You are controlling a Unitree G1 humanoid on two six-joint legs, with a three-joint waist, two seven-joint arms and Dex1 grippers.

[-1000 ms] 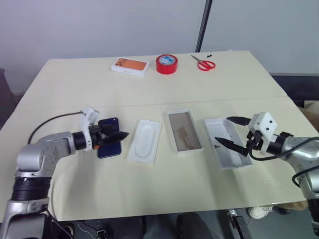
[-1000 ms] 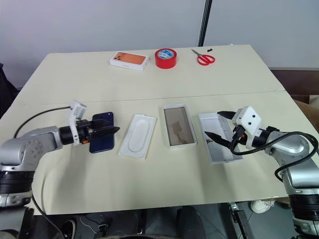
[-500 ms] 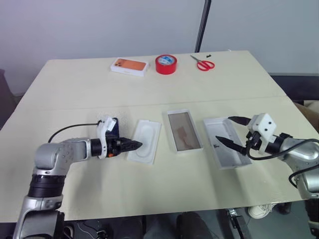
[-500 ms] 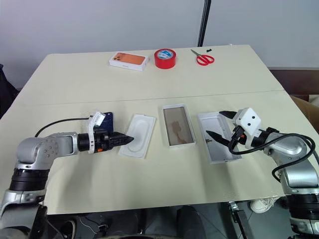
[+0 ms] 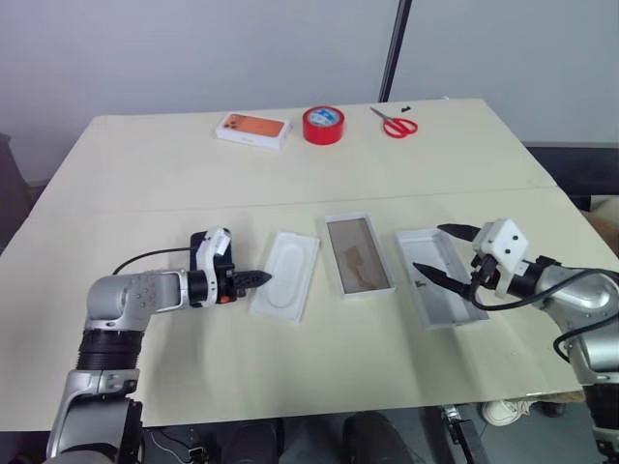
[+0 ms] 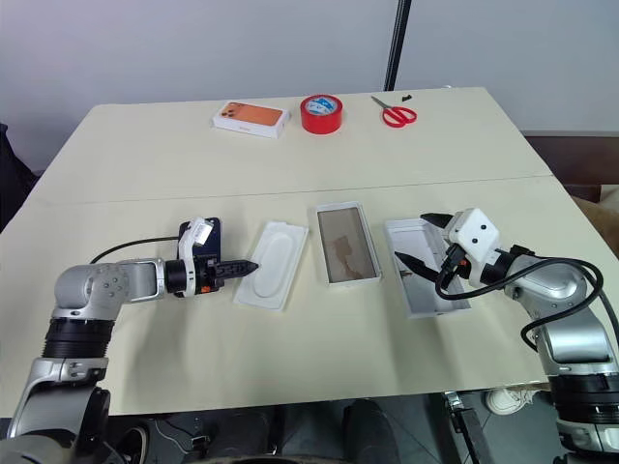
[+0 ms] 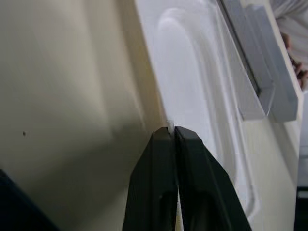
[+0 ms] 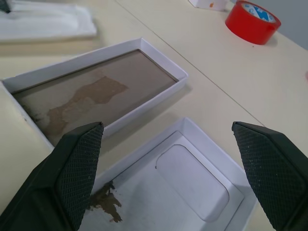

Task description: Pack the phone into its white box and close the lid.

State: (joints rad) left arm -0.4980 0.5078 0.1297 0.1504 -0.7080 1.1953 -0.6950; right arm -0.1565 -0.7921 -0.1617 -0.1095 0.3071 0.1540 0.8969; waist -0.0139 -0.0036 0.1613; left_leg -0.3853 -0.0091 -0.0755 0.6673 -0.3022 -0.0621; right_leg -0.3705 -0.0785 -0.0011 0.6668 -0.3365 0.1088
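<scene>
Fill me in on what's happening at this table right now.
A two-armed robot is packing a phone. Its left gripper is shut, tips at the near edge of the flat white insert, with the dark blue phone lying on the table just behind that wrist. The white box sits open and empty in the middle. The right gripper hovers open over the lid, which lies inside-up. Nothing is packed yet.
</scene>
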